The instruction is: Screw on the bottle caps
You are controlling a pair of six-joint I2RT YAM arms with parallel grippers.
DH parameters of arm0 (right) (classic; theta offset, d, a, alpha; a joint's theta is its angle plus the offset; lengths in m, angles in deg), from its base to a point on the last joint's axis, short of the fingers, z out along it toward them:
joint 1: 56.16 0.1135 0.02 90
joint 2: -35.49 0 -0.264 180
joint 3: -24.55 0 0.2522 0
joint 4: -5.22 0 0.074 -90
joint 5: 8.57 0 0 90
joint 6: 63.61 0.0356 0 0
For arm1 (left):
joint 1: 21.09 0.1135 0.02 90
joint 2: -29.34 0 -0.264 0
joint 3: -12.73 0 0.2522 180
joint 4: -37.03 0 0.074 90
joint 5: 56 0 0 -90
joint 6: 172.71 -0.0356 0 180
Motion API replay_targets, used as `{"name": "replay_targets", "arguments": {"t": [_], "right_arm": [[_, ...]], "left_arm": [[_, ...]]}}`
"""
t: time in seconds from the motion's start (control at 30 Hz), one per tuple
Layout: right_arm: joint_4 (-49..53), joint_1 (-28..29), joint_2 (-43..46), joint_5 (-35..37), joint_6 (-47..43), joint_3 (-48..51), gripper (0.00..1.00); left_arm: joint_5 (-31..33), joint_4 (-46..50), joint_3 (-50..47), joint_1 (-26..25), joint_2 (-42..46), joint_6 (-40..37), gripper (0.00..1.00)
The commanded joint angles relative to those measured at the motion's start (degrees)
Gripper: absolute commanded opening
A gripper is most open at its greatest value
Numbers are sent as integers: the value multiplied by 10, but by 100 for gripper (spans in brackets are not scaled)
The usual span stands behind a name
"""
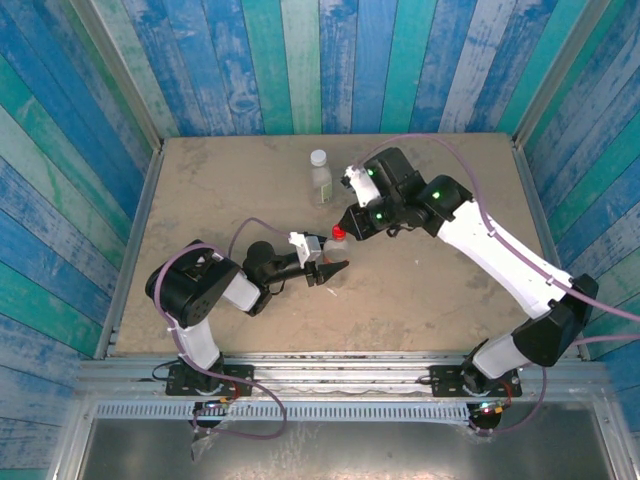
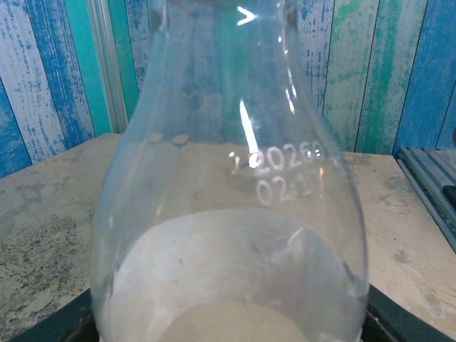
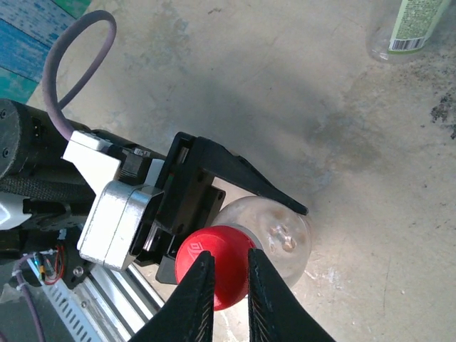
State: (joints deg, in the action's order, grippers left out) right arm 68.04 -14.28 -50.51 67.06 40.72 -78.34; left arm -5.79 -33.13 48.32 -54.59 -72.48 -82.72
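Note:
A clear bottle (image 2: 235, 214) stands upright near the table's middle, with my left gripper (image 1: 330, 266) shut on its body. One black finger (image 3: 242, 174) of that gripper runs along the bottle's (image 3: 278, 239) side. The red cap (image 1: 339, 233) sits on this bottle's neck. My right gripper (image 3: 229, 256) hangs just above the red cap (image 3: 214, 274), fingers a narrow gap apart and lying over the cap's top, not around its rim. The second bottle (image 1: 320, 180), with the green-white label, stands farther back with the white cap (image 1: 319, 156) on its neck.
The green-white labelled bottle (image 3: 413, 28) stands just left of the right gripper. Blue plank walls enclose the tan table (image 1: 230, 180) on three sides. A metal rail (image 1: 330, 372) runs along the near edge by the arm bases.

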Motion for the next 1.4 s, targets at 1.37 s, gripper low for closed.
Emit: {"name": "replay_targets", "arguments": {"t": [1.37], "right_arm": [[-16,-20,13,-2,-14,35,22]], "left_arm": [[-6,43,1,0,-10,9,62]]}}
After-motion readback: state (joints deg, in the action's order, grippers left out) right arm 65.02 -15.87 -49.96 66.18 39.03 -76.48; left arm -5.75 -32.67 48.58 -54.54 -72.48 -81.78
